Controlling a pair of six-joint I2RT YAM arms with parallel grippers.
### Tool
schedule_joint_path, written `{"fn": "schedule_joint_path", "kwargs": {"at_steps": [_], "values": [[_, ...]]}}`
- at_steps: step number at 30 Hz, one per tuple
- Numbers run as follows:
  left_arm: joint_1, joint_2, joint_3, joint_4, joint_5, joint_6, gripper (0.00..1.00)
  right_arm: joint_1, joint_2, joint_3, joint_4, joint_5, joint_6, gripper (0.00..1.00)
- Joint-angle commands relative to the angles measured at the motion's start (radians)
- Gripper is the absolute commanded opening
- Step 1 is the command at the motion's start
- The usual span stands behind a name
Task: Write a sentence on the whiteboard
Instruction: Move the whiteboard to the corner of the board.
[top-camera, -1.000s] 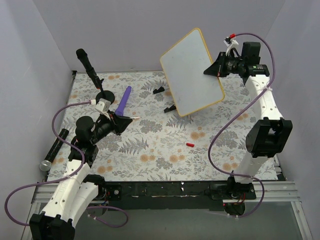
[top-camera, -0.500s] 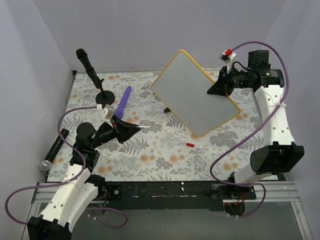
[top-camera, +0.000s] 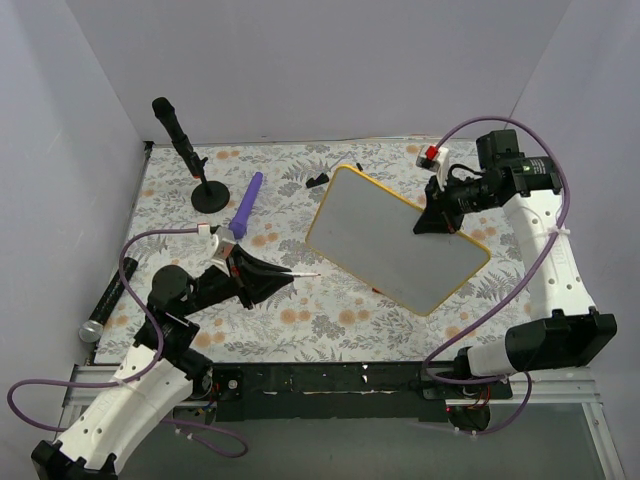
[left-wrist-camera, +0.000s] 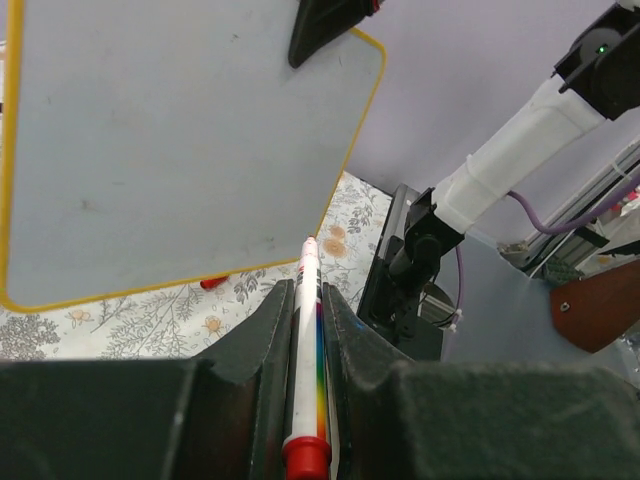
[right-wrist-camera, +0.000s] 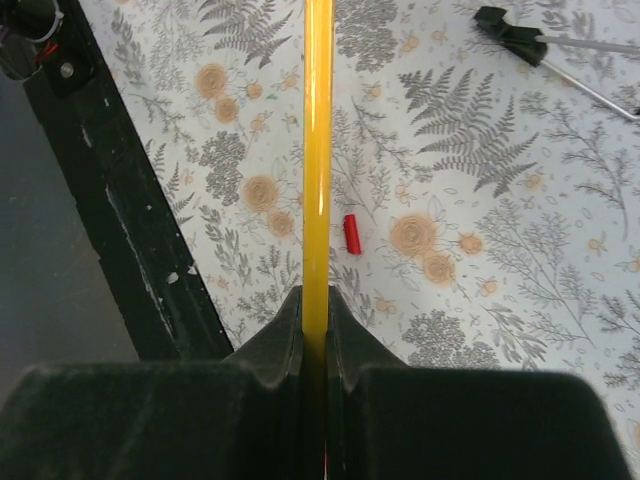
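The whiteboard, white with a thin yellow rim, hangs tilted over the middle right of the floral table. My right gripper is shut on its upper right rim. In the right wrist view the rim runs edge-on out of my right gripper. My left gripper is shut on a white marker with a rainbow stripe. Its tip points at the board's lower left edge with a small gap between. The board face looks blank, and no sentence is in view.
A red marker cap lies on the table under the board. A black stand foot lies behind the board. At the back left are a black microphone on a round base and a purple object. A black cylinder lies along the left edge.
The right arm has swung the whiteboard down and toward the table's middle, laying it flatter. The left gripper has carried the marker forward and to the right, closer to the board.
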Motion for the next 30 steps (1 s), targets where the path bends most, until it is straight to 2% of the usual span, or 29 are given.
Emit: {"fn": "schedule_joint_path", "kwargs": {"at_steps": [1, 4, 8, 16, 23, 30], "values": [[-0.009, -0.007, 0.015, -0.021, -0.054, -0.055, 0.00, 0.039, -0.062, -0.056, 0.024, -0.082, -0.015, 0.01], [-0.009, -0.019, -0.003, -0.026, -0.074, -0.086, 0.00, 0.074, -0.078, -0.102, 0.053, -0.070, 0.003, 0.01], [-0.009, -0.024, -0.002, -0.075, -0.169, -0.124, 0.00, 0.142, -0.072, -0.138, 0.084, -0.053, 0.028, 0.01], [-0.009, -0.063, -0.037, -0.087, -0.258, -0.209, 0.00, 0.189, 0.000, -0.113, 0.093, -0.058, 0.034, 0.01], [-0.009, -0.142, -0.152, 0.051, -0.264, -0.343, 0.00, 0.220, 0.043, -0.092, 0.093, -0.053, 0.032, 0.01], [-0.009, -0.128, -0.164, 0.094, -0.260, -0.331, 0.00, 0.225, 0.045, -0.092, 0.107, -0.045, 0.034, 0.01]]}}
